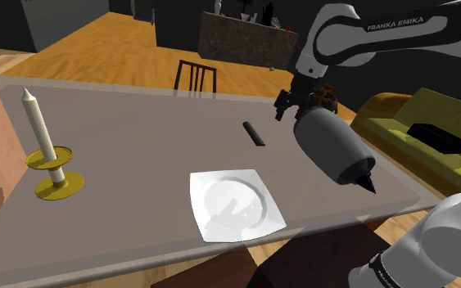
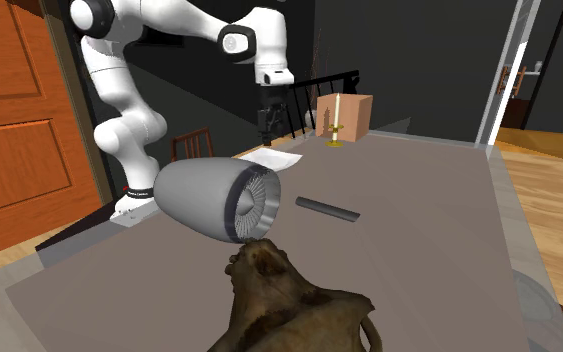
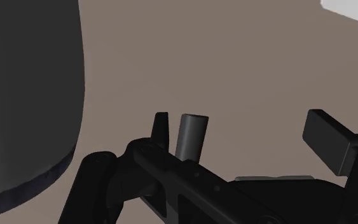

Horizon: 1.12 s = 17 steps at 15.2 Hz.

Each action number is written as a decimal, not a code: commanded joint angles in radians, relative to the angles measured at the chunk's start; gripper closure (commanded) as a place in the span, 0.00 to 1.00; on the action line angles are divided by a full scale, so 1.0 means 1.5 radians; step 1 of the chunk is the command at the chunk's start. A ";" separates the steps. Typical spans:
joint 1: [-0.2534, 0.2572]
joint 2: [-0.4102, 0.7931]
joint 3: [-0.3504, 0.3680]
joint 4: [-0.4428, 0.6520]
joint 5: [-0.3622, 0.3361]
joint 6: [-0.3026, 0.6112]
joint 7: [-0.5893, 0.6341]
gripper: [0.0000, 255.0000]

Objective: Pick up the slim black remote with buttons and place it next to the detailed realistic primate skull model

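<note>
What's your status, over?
Gripper open over remote, not gripping. Remote flat on table, apart from skull. Grey turbine model crowds skull side.

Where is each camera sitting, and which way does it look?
Shoulder view: beside and behind the arm, looking down over the table at the remote and plate; the arm's links show at its right.
Second exterior view: across the table, just behind the skull, facing the arm; the arm and gripper show.
Wrist view: on the gripper, looking down at the table; its open fingers show.
Shared: all three see the remote.
</note>
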<state>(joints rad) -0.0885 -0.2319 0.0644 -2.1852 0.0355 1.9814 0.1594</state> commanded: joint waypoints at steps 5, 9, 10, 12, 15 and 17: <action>-0.014 0.149 -0.010 0.078 0.008 0.068 0.030 0.00; -0.022 0.247 -0.018 0.142 0.018 0.099 0.048 0.00; -0.024 0.271 -0.020 0.160 0.020 0.105 0.052 0.00; -0.028 0.321 -0.024 0.199 0.026 0.115 0.059 0.00; -0.034 0.387 -0.029 0.255 0.035 0.123 0.069 0.00; -0.033 0.396 -0.028 0.248 0.036 0.138 0.069 0.00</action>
<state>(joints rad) -0.1381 0.3487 0.0219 -1.8166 0.0877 2.1794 0.2604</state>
